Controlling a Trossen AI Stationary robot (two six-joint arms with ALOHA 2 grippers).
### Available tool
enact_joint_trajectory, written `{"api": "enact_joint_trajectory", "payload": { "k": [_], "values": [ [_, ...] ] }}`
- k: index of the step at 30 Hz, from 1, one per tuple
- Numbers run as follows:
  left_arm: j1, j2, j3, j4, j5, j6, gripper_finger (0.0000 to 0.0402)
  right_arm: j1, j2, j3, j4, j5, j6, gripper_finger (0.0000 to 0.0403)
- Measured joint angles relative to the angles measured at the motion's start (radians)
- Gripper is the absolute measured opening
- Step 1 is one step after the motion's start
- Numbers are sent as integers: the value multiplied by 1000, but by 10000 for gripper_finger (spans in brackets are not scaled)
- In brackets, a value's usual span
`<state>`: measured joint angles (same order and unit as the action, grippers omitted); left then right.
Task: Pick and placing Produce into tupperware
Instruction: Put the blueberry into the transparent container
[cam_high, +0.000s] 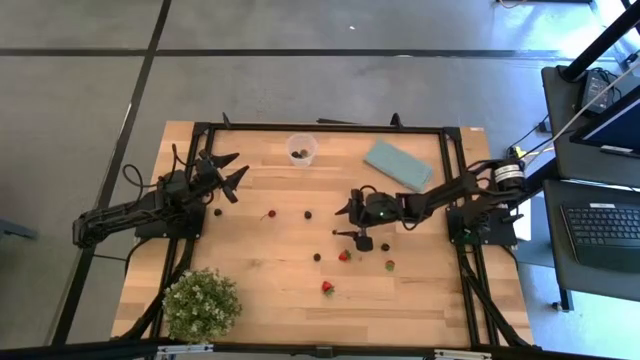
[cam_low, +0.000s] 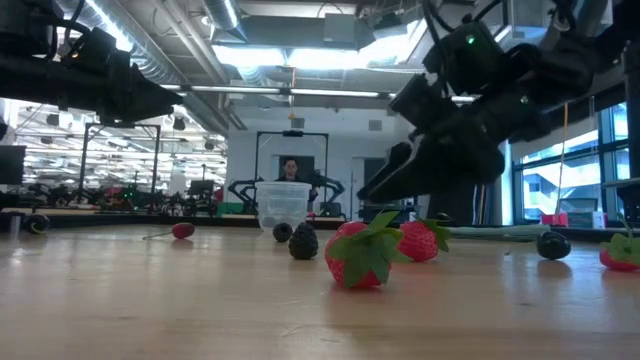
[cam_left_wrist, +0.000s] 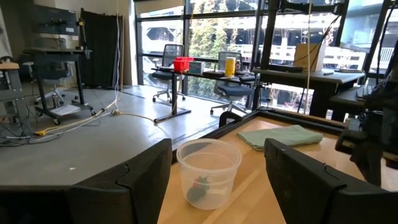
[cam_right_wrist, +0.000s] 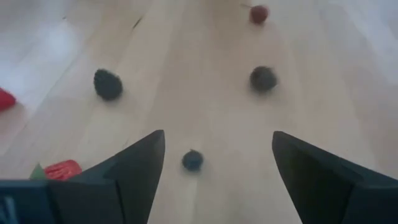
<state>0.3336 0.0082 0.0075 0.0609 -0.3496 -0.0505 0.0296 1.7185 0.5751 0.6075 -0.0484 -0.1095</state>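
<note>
The tupperware (cam_high: 302, 149) is a small clear round cup standing near the table's far edge; in the left wrist view the tupperware (cam_left_wrist: 209, 171) holds a dark piece and a red one. My left gripper (cam_high: 238, 168) is open, in the air left of the cup and pointing at it. Produce lies scattered on the table: strawberries (cam_high: 344, 256) (cam_high: 328, 288), dark berries (cam_high: 308, 213) (cam_high: 317, 257) and a red berry (cam_high: 270, 213). My right gripper (cam_right_wrist: 217, 137) is open above mid-table, with a small dark berry (cam_right_wrist: 192, 160) lying between its fingers, untouched.
A flat teal piece (cam_high: 397, 163) lies right of the cup near the far edge. A leafy potted plant (cam_high: 202, 303) stands at the near left corner. A black frame (cam_high: 330, 127) borders the table. Bare wood (cam_high: 270, 270) lies between the plant and the berries.
</note>
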Motion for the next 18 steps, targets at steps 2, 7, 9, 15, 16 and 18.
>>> {"api": "enact_joint_trajectory", "payload": {
  "k": [2,7,9,15,16,18],
  "values": [
    [0,0,0,0,0,0,247,0,29,9,3,-20,-4,298],
    [0,0,0,0,0,-1,247,0,94,22,2,-58,-5,298],
    [0,0,0,0,0,-1,247,0,117,29,11,-58,-5,298],
    [0,0,0,0,0,-2,247,-1,179,59,31,-89,-4,298],
    [0,0,0,0,0,-2,247,-1,188,65,33,-96,-4,298],
    [0,0,0,0,0,-2,247,-1,202,78,34,-105,-4,297]
  ]
}}
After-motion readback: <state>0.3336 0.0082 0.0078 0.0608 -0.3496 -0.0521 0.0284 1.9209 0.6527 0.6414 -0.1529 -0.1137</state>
